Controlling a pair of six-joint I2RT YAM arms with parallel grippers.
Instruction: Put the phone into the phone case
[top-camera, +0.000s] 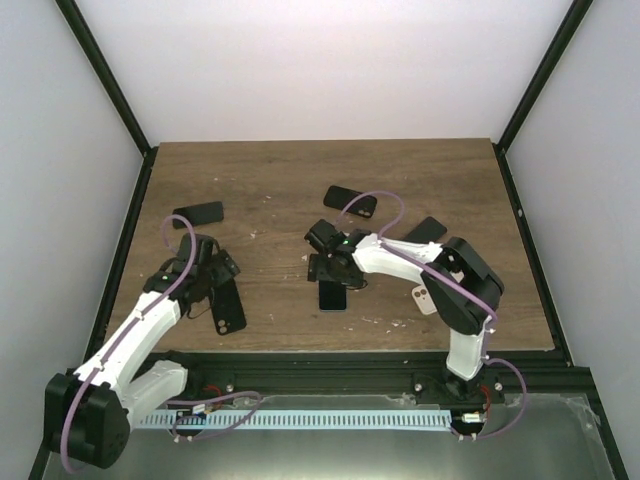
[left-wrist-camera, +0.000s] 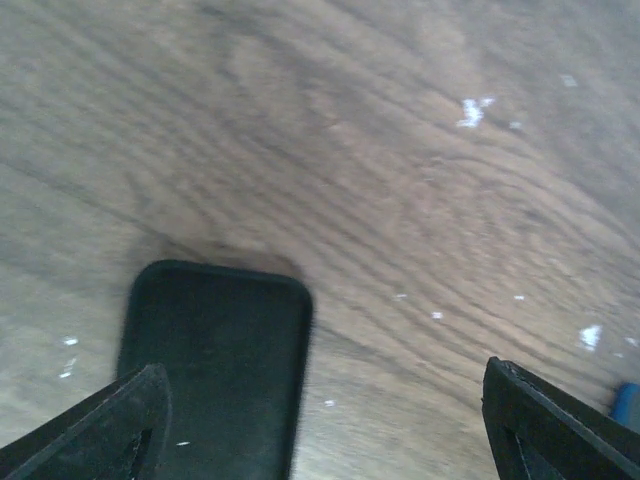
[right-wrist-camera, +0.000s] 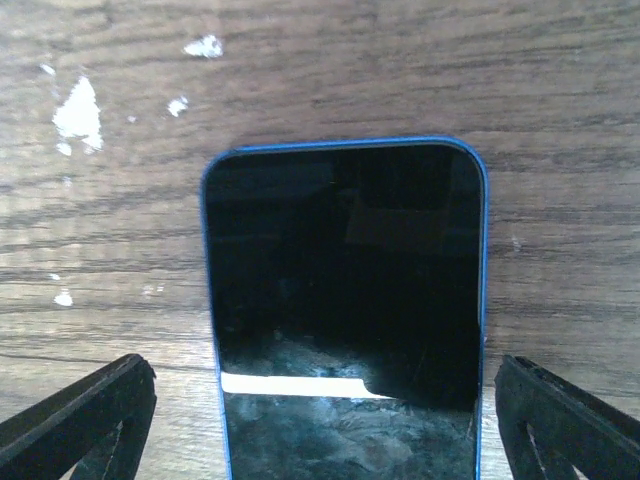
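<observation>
A phone (right-wrist-camera: 345, 300) with a blue rim and a dark screen lies face up on the wooden table; it also shows in the top view (top-camera: 333, 296). My right gripper (right-wrist-camera: 330, 430) is open, one finger on each side of the phone, apart from it; in the top view it (top-camera: 335, 273) hovers over the phone's far end. A black phone case (left-wrist-camera: 215, 370) lies flat on the left, also in the top view (top-camera: 228, 308). My left gripper (left-wrist-camera: 335, 430) is open above the case's right edge and bare wood, holding nothing. It shows in the top view (top-camera: 220, 272).
Three more black phones or cases lie on the table: far left (top-camera: 198, 214), far middle (top-camera: 350, 201) and right (top-camera: 425, 231). A white phone (top-camera: 425, 298) lies partly under the right arm. White specks (right-wrist-camera: 78, 112) mark the wood. Black frame posts and white walls enclose the table.
</observation>
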